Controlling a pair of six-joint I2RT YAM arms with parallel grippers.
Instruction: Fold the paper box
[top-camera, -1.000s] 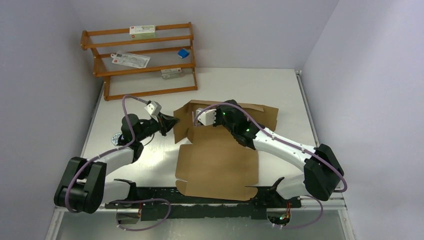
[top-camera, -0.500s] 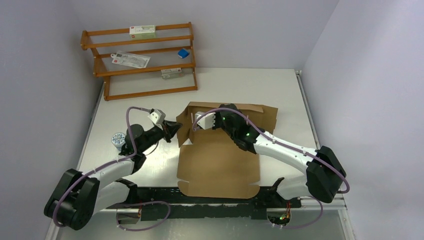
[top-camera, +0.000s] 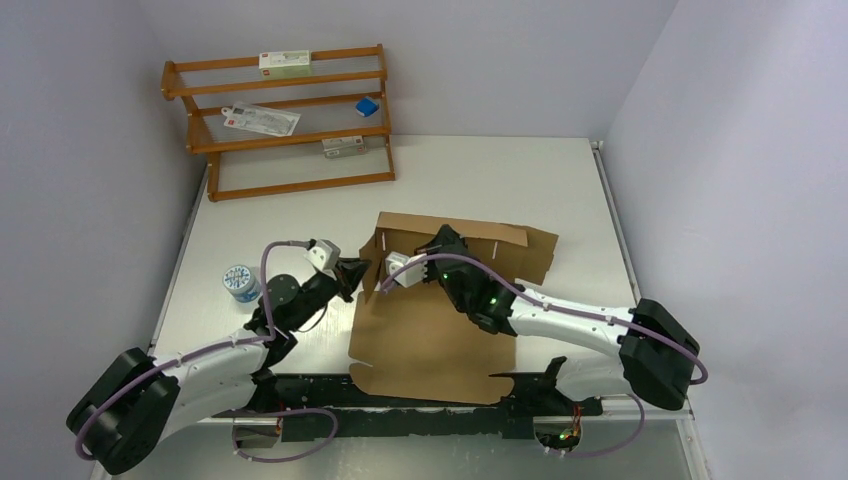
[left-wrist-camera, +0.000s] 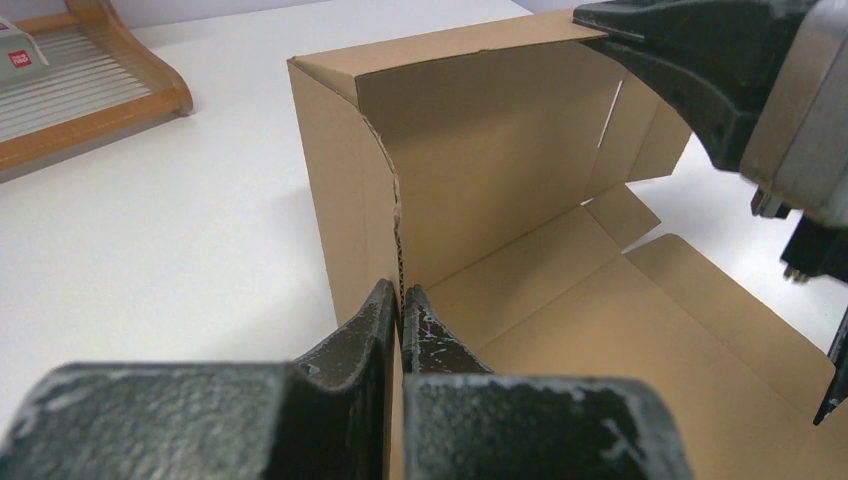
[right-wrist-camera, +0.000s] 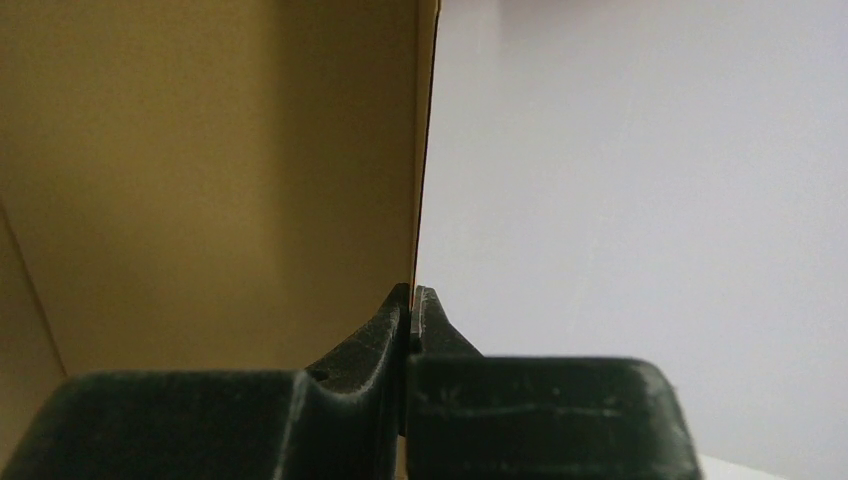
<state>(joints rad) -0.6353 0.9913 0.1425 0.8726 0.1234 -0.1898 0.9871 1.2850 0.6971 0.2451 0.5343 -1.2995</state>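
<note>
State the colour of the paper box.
The paper box is plain unprinted brown; the left wrist view shows it best.

No word or number can be made out anywhere. The white carton (top-camera: 285, 64) on the top shelf of the wooden rack (top-camera: 275, 185) carries a small red mark and a greenish band, with lettering too small to read. The flat packet (top-camera: 262, 120) on the middle shelf has a red mark too — illegible. The left wrist view shows a red label on a carton corner (left-wrist-camera: 14, 55) — blurred. The cardboard box (top-camera: 430, 335) shows plain brown faces.
</note>
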